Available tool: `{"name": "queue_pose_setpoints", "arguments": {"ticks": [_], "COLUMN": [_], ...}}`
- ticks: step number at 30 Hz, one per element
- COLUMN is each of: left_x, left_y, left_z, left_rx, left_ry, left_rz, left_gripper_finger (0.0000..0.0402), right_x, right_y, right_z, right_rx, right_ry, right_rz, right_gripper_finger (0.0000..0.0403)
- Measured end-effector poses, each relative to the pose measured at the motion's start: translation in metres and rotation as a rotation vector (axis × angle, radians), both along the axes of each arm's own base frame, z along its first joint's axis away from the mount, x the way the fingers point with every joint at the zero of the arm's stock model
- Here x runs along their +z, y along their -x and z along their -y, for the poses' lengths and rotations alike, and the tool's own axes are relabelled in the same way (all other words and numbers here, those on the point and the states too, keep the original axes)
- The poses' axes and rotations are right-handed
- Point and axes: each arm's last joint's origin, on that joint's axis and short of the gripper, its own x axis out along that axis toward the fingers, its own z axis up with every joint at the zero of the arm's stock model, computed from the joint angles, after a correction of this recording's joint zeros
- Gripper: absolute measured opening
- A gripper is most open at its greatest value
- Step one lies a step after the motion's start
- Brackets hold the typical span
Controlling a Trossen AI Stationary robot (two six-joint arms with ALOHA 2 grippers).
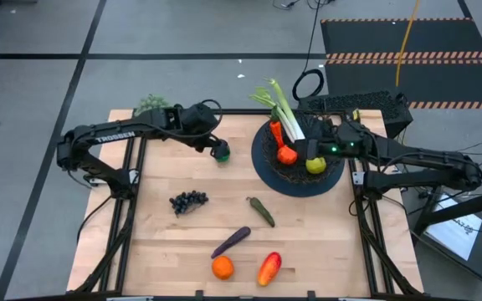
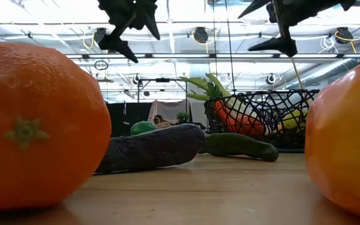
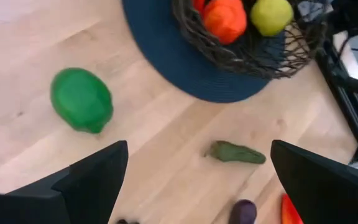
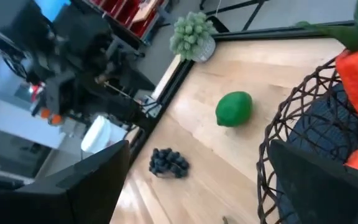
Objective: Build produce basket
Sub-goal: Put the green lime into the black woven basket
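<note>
**A:** Start at the near edge of your worktop [image 1: 157, 251]. What's there?

**B:** An orange [image 1: 223, 267] and a red-yellow pepper [image 1: 269, 268] sit nearest that edge, with the purple eggplant [image 1: 230, 242] just behind them. Farther in lie the dark grapes [image 1: 188, 201] and the green pickle [image 1: 262, 211]. The lime [image 1: 221, 154] rests toward the far edge, left of the basket [image 1: 266, 171].

**A:** And the basket itself?

**B:** You see a black wire-mesh bowl near the far right corner, on a dark round mat. It holds a carrot [image 1: 279, 136], the leek [image 1: 284, 109], a tomato [image 1: 287, 155] and a yellow-green apple [image 1: 315, 165].

**A:** The end effectors?

**B:** Your left end effector [image 3: 197, 180] hangs spread wide above the lime; the right end effector [image 4: 197, 180] hangs spread over the basket's rim. The right wrist view shows the pale bushy clump [image 4: 192, 33] at the far left corner clearly.
</note>
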Motion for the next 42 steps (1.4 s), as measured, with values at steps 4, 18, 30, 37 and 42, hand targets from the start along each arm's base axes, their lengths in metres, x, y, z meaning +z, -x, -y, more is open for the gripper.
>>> {"name": "queue_pose_setpoints", "arguments": {"ticks": [4,18,30,37,42], "left_x": [0.001,-0.034,-0.078,-0.095,-0.113], "left_y": [0.0,-0.002,-0.026,-0.034,-0.043], "left_z": [0.001,-0.039,-0.052,-0.058,-0.063], "left_rx": [0.089,0.348,0.433,0.476,0.471], "left_ry": [-0.024,-0.095,0.073,0.104,0.111], "left_rz": [-0.008,-0.239,-0.326,-0.351,-0.38], "left_gripper_finger": [0.0392,0.0392,0.0393,0.0393,0.0393], "right_x": [-0.003,0.001,0.005,0.007,0.005], "right_y": [0.0,0.022,0.03,0.032,0.032], "right_z": [-0.001,-0.014,-0.022,-0.025,-0.025], "right_rx": [0.028,0.285,0.561,0.672,0.684], "right_ry": [0.011,-0.03,0.098,0.059,0.059], "right_rz": [-0.037,-0.048,0.001,0.034,0.022], "right_gripper_finger": [0.0377,0.0377,0.0377,0.0377,0.0377]}}
